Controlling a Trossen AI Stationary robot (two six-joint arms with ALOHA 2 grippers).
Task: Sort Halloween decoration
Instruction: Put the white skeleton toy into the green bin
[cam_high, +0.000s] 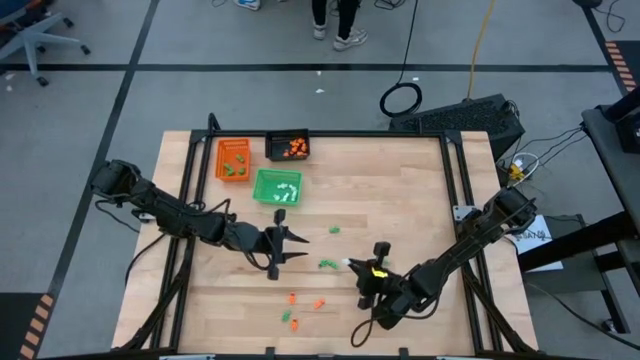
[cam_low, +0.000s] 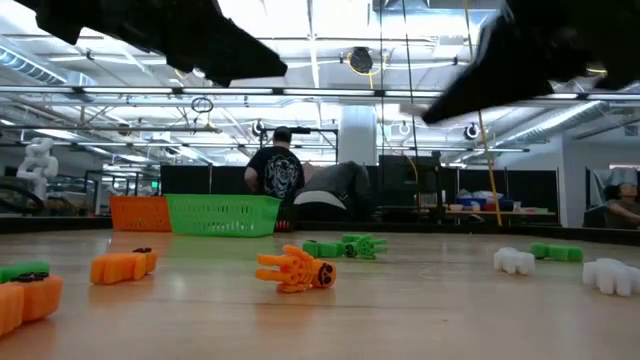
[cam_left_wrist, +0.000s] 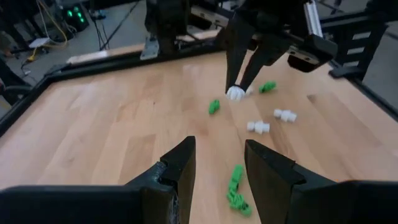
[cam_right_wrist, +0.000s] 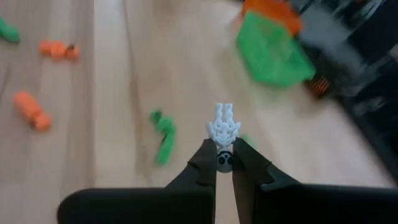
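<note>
Tiny Halloween decoration pieces lie scattered on the wooden table: green ones (cam_high: 326, 264), orange ones (cam_high: 291, 297) and white ones (cam_left_wrist: 258, 127). My right gripper (cam_right_wrist: 224, 163) is shut on a white hand-shaped piece (cam_right_wrist: 224, 127), right of the table's middle (cam_high: 352, 264). My left gripper (cam_left_wrist: 219, 168) hovers open left of it (cam_high: 290, 248), with nothing between its fingers. An orange tray (cam_high: 233, 160), a black tray (cam_high: 288, 147) and a green tray (cam_high: 278, 187) stand at the far left. My right gripper pinches the white piece's narrow wrist end (cam_right_wrist: 224, 149) between its two fingertips. The spread finger end (cam_right_wrist: 224, 118) sticks out beyond the tips. The fingers slant down toward the table's left side (cam_left_wrist: 238, 84). The piece is lifted clear of the wood.
A green piece (cam_left_wrist: 235, 186) lies just ahead of my left fingers. In the low view an orange hand piece (cam_low: 295, 270) and green pieces (cam_low: 345, 245) lie mid-table, and white ones (cam_low: 515, 260) to the right. A person (cam_low: 275, 170) stands beyond the far edge.
</note>
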